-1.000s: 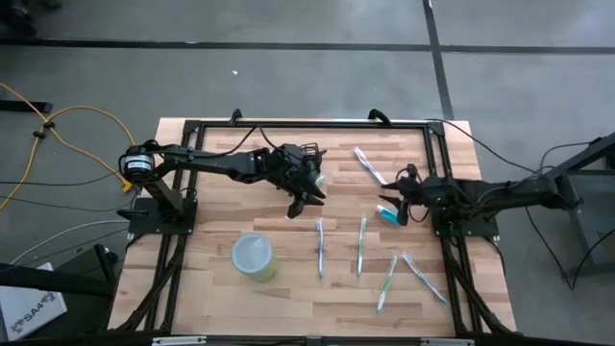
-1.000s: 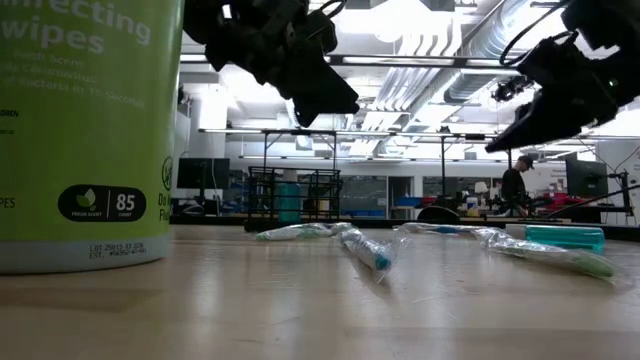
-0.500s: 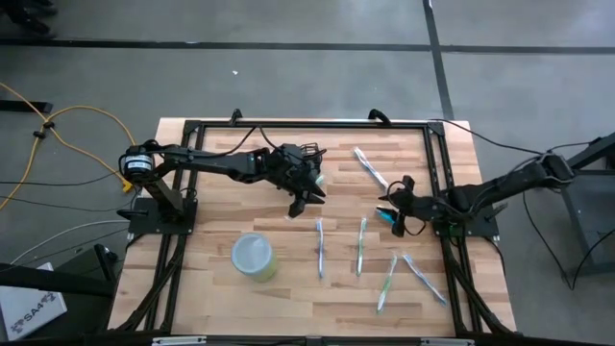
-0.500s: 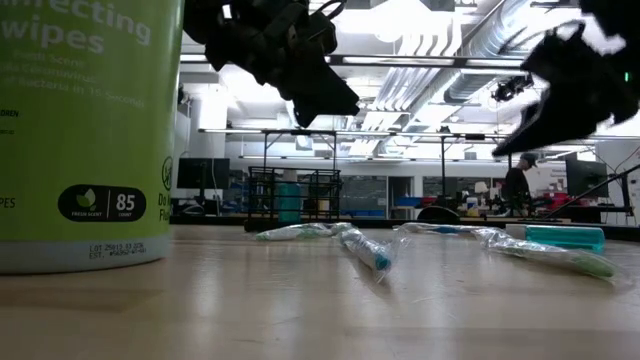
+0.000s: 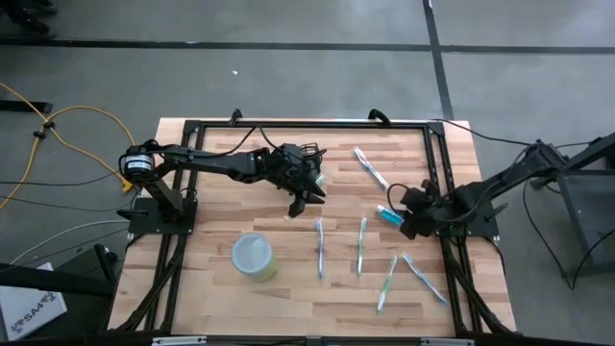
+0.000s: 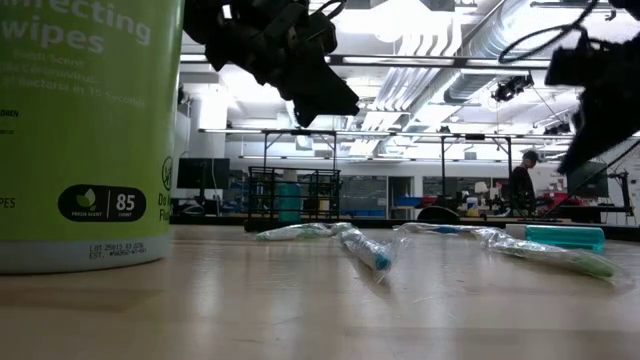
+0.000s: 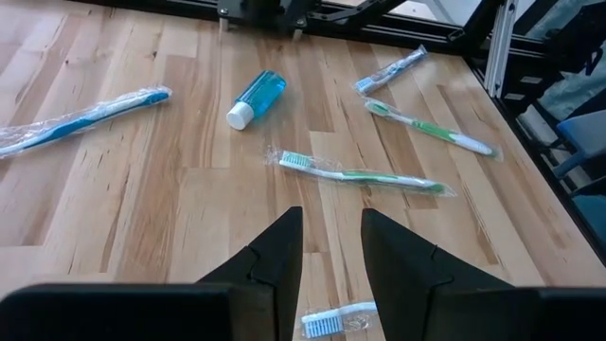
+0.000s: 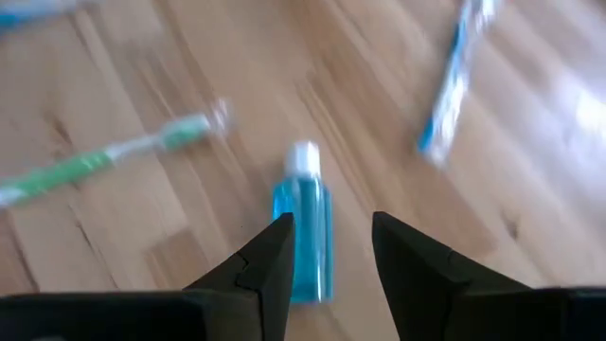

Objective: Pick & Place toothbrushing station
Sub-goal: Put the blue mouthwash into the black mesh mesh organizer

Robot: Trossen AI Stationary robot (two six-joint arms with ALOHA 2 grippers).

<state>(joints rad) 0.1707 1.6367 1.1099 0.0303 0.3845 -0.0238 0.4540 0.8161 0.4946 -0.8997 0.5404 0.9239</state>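
the right gripper (image 8: 327, 248) has drawn back toward the table's right edge over the last second, its arm folding outward. its fingers stand apart and empty, with the blue bottle (image 8: 303, 232) on the wood below them. the left gripper (image 7: 331, 242) has not moved: it hangs above mid-table, its fingers a narrow gap apart, holding nothing. the station (image 6: 295, 198) stands untouched on the far side, beyond the left gripper and the scattered brushes (image 5: 361, 245). the right arm looks to be lining up over the bottle, so the pick probably falls to the right arm and is under way.
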